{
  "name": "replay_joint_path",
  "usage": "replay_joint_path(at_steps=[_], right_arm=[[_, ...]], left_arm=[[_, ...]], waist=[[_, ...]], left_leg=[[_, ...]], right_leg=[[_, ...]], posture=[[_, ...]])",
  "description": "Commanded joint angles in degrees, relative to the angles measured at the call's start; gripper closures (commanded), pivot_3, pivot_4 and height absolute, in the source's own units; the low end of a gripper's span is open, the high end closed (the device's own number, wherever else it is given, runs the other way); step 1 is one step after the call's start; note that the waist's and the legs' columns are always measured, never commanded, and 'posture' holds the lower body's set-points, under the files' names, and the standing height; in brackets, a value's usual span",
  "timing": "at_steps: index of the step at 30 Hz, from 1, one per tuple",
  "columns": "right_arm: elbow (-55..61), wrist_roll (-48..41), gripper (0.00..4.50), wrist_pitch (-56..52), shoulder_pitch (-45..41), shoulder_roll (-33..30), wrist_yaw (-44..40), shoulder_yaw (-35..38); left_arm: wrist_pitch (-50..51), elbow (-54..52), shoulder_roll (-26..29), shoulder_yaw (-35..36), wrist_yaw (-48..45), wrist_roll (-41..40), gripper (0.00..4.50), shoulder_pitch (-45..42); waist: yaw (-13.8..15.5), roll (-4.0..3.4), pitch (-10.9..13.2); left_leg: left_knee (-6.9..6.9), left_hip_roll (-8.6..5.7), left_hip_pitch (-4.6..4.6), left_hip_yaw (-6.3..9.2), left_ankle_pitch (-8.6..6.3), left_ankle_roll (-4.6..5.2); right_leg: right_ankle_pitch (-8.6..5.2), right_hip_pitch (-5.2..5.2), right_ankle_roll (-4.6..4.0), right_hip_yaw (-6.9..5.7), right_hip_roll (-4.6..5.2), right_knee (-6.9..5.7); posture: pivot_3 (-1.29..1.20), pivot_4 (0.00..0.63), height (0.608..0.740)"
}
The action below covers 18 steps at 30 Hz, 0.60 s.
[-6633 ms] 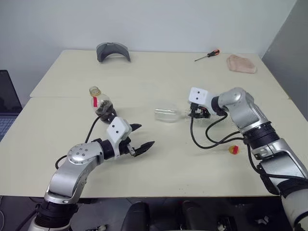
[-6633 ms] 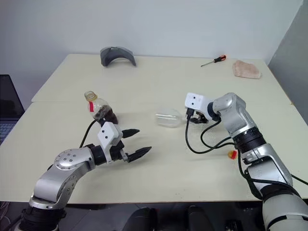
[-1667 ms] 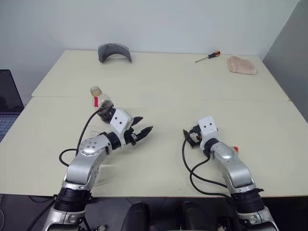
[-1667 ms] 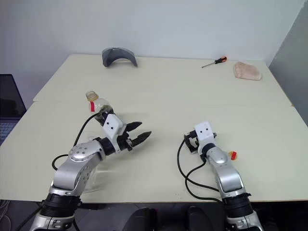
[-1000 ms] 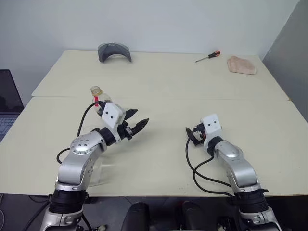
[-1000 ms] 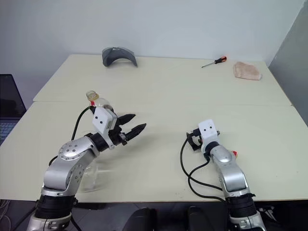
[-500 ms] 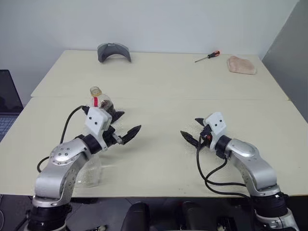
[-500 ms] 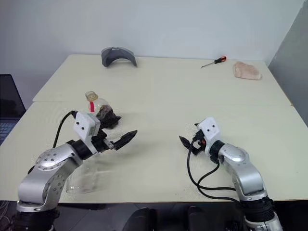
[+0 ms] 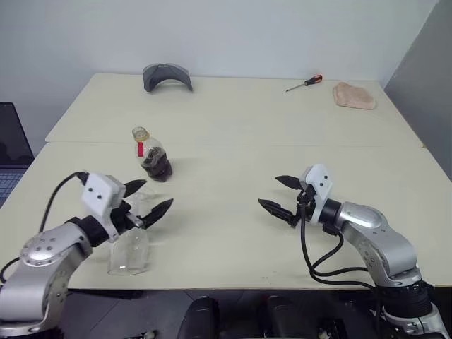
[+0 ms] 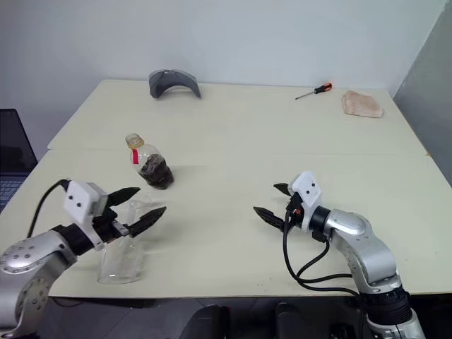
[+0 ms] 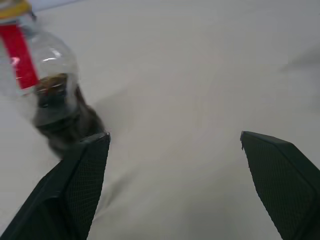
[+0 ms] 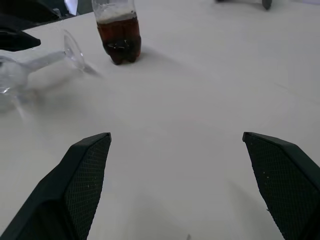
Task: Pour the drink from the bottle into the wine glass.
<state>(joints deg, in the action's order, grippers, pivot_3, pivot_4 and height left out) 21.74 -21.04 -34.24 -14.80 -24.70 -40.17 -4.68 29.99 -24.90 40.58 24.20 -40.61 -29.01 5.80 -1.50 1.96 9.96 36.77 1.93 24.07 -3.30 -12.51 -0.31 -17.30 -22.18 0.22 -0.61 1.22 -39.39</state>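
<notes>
Bottle position: the small squat clear plastic bottle (image 9: 150,154) with a red label strip at its neck stands upright on the pale beige table (image 9: 233,127), on the left half, roughly midway between the near and far edges. No cap is on its mouth. Dark brown drink (image 9: 157,169) fills only its lower part.

Glass position: the clear colourless stemmed wine glass (image 9: 131,248) lies on its side near the left end of the near edge, bowl toward that edge, foot pointing toward the bottle. No drink is visible in it.

Left claw (image 9: 147,202): fingers spread wide, holding nothing, above the lying glass, just short of the bottle.

Right claw (image 9: 280,195): fingers spread wide, holding nothing, over bare table on the right half, nearer the near edge than the far one, pointing toward the left side.

Other items: a grey curved plastic piece (image 9: 167,75) sits at the far edge toward the left; a red-handled screwdriver (image 9: 304,82) and a crumpled pinkish cloth (image 9: 354,95) lie close to the far right corner. A dark laptop (image 9: 10,152) stands beyond the left edge.
</notes>
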Motion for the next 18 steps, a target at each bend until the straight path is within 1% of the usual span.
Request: replay_joint_path(at_steps=[1,5,6,7,9,12,13,18], right_arm=[[0.8,-1.7,0.00,1.4,-0.6,-2.2,-3.6,0.2],[0.4,-2.4,0.00,1.5,-0.7,-2.6,-5.2,-0.3],[0.4,-2.5,0.00,1.4,-0.9,-2.6,-5.4,-0.3],[0.3,-2.6,0.00,1.4,-1.2,-2.5,-5.6,-0.3],[0.0,-2.6,0.00,1.3,-1.6,-2.5,-5.7,-0.3],[-0.4,-2.9,0.00,1.3,-2.1,-2.7,-6.1,-0.1],[-0.4,-3.2,0.00,1.1,-2.3,-2.9,-6.4,0.0],[-0.5,-4.0,0.00,0.8,-2.7,-3.6,-7.0,0.1]], left_arm=[[0.5,-1.0,1.2,5.5,-0.9,-2.2,0.04,2.3],[0.9,-0.9,1.4,8.3,-1.6,-3.9,0.04,3.7],[1.1,-0.7,1.5,9.2,-1.7,-4.1,0.43,4.4],[1.1,-0.1,1.7,10.4,-1.9,-4.0,0.59,5.4],[0.8,1.1,2.2,12.1,-2.3,-3.4,1.18,6.7],[0.4,3.6,3.6,14.1,-3.2,-2.4,2.21,8.4],[0.1,4.6,4.2,14.7,-3.8,-1.8,2.48,9.3],[-1.4,8.6,6.6,16.8,-6.4,0.2,2.48,12.6]], waist=[[0.0,0.00,0.0],[0.0,0.00,0.0],[0.0,0.00,0.0],[0.0,0.01,0.0],[0.0,0.01,0.0],[0.0,0.01,0.0],[0.0,0.01,0.0],[0.0,0.01,0.0]], left_leg=[[0.00,0.00,0.01,0.00,0.00,0.00],[-0.04,0.04,0.04,0.01,0.00,0.00],[-0.04,0.04,0.04,0.01,0.00,0.00],[-0.04,0.04,0.04,0.00,0.00,0.00],[-0.05,0.06,0.03,-0.02,0.00,0.00],[-0.07,0.07,0.04,-0.03,0.00,0.00],[-0.07,0.07,0.04,-0.03,0.00,0.00],[-0.09,0.08,0.04,-0.04,-0.01,0.00]], right_leg=[[0.01,0.01,-0.02,0.00,0.00,0.04],[0.07,0.01,-0.11,-0.04,0.00,0.18],[0.07,0.01,-0.11,-0.04,0.00,0.19],[0.07,0.02,-0.11,-0.04,0.00,0.19],[0.07,0.02,-0.12,-0.04,0.00,0.25],[0.08,0.01,-0.14,-0.04,0.00,0.28],[0.08,0.01,-0.14,-0.05,0.00,0.29],[0.09,0.00,-0.16,-0.05,0.00,0.32]], posture=[[0.00,0.150,0.740],[0.00,0.150,0.740],[0.00,0.150,0.740],[0.00,0.150,0.740],[0.00,0.150,0.740],[0.00,0.150,0.740],[0.00,0.150,0.740],[0.00,0.150,0.740]])
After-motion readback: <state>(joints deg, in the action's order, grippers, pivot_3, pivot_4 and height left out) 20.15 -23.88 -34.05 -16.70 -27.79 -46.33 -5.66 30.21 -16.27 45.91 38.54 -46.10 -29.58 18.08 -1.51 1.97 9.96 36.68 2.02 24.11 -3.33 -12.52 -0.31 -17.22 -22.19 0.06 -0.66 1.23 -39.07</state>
